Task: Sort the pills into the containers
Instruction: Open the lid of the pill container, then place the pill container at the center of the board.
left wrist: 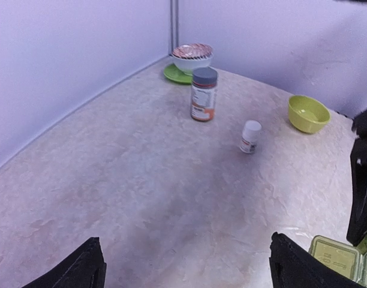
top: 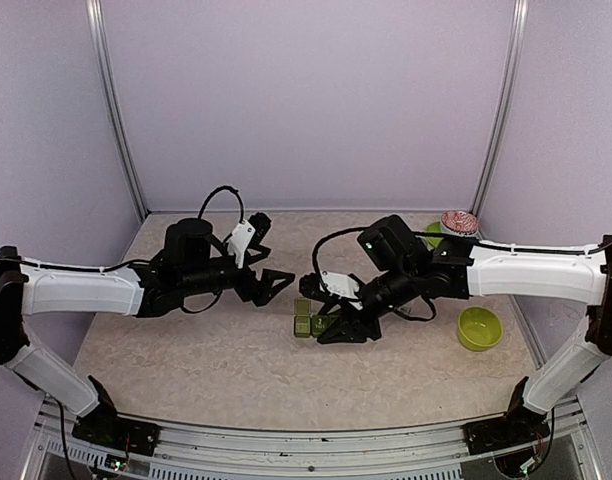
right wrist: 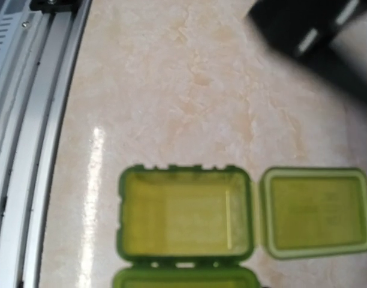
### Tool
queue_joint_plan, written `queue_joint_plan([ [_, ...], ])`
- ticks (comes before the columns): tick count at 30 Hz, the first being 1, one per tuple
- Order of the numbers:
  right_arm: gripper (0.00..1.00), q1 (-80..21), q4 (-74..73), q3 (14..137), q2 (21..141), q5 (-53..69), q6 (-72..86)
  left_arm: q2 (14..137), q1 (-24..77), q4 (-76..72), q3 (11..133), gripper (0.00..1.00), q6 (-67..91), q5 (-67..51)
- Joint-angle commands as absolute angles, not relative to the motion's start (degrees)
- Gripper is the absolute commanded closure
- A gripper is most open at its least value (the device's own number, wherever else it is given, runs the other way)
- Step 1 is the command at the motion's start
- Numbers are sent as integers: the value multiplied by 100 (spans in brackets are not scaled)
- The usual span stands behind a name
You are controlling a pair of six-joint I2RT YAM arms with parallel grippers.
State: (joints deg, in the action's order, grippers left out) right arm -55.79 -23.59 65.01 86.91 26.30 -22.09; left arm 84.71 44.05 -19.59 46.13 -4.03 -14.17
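The green pill box (right wrist: 183, 213) is held up above the middle of the table (left wrist: 141, 180), one lid (right wrist: 318, 210) swung open beside a compartment (right wrist: 171, 207) showing bare green plastic. The right gripper (top: 338, 328) holds it; how wide its jaws stand cannot be told. The left gripper (left wrist: 186, 258) is spread wide, holding nothing, with open table ahead. Beyond stand a tall bottle (left wrist: 204, 94) and a small white bottle (left wrist: 250, 136), apart; a green bowl (left wrist: 308, 113) and a patterned bowl (left wrist: 192, 57) on a green plate (left wrist: 171, 75) sit near the walls (left wrist: 63, 60).
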Motion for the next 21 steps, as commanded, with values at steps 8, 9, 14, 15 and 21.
queue_joint_plan([
  [8, 69, -5634, -2089, 6691, 9160, 1851, -2292, 7434, 4104, -2478, 3898, 1, 302, 126],
  [9, 69, -5620, -2051, 6731, 9231, 1785, -2300, 7389, 4082, -2479, 3831, 1, 340, 169],
  [14, 67, -5455, -1791, 6935, 9652, 1692, -2407, 7214, 4019, -2446, 3615, 1, 462, 332],
  [15, 67, -5387, -1741, 6988, 9796, 1690, -2430, 7181, 4005, -2414, 3586, 1, 503, 367],
  [21, 67, -4982, -1488, 7402, 10609, 1739, -2543, 7049, 3930, -2399, 3402, 1, 641, 378],
])
